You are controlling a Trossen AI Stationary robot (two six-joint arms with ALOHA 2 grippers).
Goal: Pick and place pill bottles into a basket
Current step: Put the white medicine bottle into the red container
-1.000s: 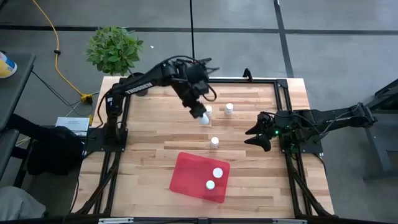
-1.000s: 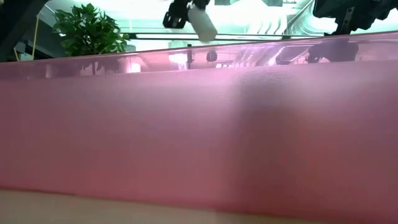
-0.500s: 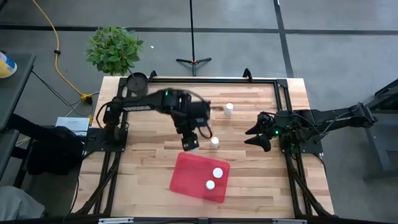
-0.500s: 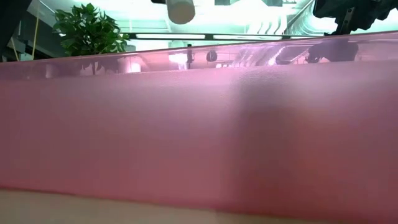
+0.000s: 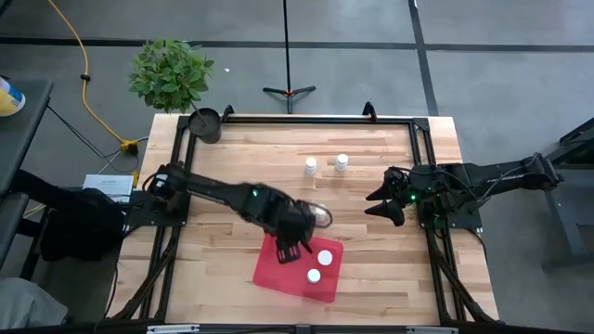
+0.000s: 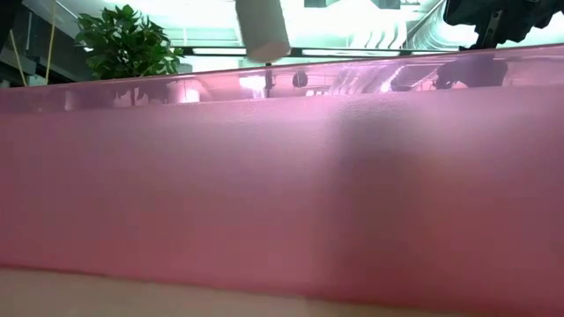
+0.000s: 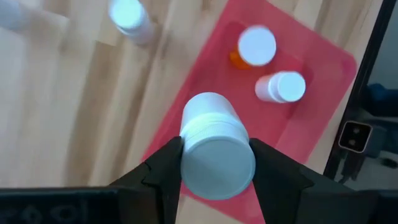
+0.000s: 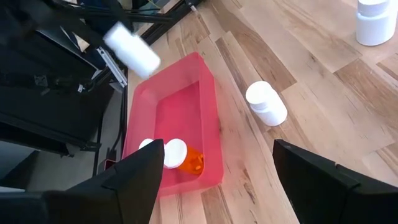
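Observation:
My left gripper [image 5: 290, 249] is shut on a white pill bottle [image 7: 211, 140] above the left edge of the red basket [image 5: 278, 264]. The basket holds an orange-bodied bottle [image 7: 254, 48] and a white bottle [image 7: 281, 87]. Three more white-capped bottles stand on the wood: two at the far middle [image 5: 310, 165] [image 5: 342, 162] and one just beyond the basket [image 5: 321, 215], partly behind my left arm. My right gripper [image 5: 384, 203] is open and empty, resting at the table's right side. My left gripper pinches the bottle between its two fingers [image 7: 168, 163] at the cap end [image 7: 217, 168], one finger on each side. The fingers come from above, slanting down, and lie along the bottle, whose cap faces the wrist. The bottle hangs lifted clear over the basket's edge [image 7: 177, 134].
A small dark round pot [image 5: 205, 122] sits at the table's far left corner, and a leafy plant [image 5: 170, 72] grows out of it. Black frame rails [image 5: 422, 148] run along the table's sides. In the low view the basket's wall [image 6: 282, 185] fills nearly the whole picture.
My left gripper has carried the white bottle from the far middle of the table toward the near edge and now holds it over the basket's left edge. It has stayed shut on the bottle. My right arm has kept still.

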